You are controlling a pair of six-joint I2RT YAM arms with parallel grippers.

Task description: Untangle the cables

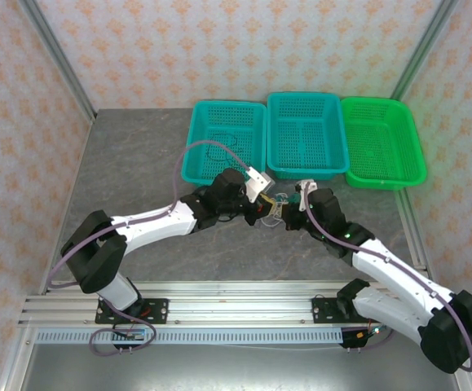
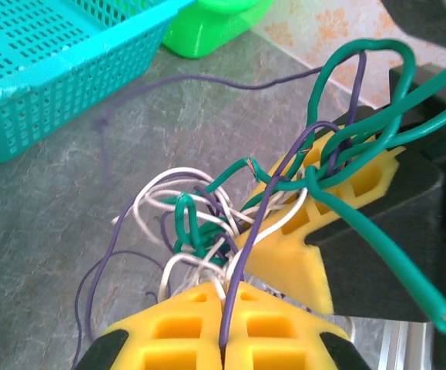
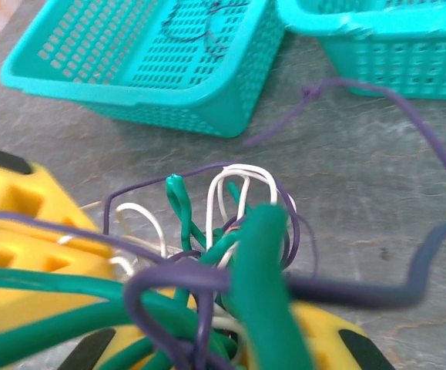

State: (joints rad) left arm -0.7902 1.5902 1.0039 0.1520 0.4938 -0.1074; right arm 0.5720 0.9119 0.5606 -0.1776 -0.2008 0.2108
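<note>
The cables (image 1: 275, 207) form a knotted clump of green, whitish and purple wires held just above the table between both grippers. My left gripper (image 2: 224, 287) is shut on a purple wire and some whitish strands at the clump's (image 2: 199, 223) near side. Opposite it, my right gripper (image 2: 309, 181) is shut on thick green loops and purple wire. In the right wrist view the clump (image 3: 223, 231) covers most of my right gripper (image 3: 234, 343), and the left gripper's yellow fingers (image 3: 22, 231) show at the left. One purple strand (image 3: 377, 100) trails out over the table.
Three baskets stand in a row behind the clump: a teal basket (image 1: 188, 155) with a thin dark wire (image 1: 219, 151) lying in it, a middle teal basket (image 1: 305, 96) and a green basket (image 1: 382, 101). Grey tabletop (image 1: 138, 171) stretches to the left.
</note>
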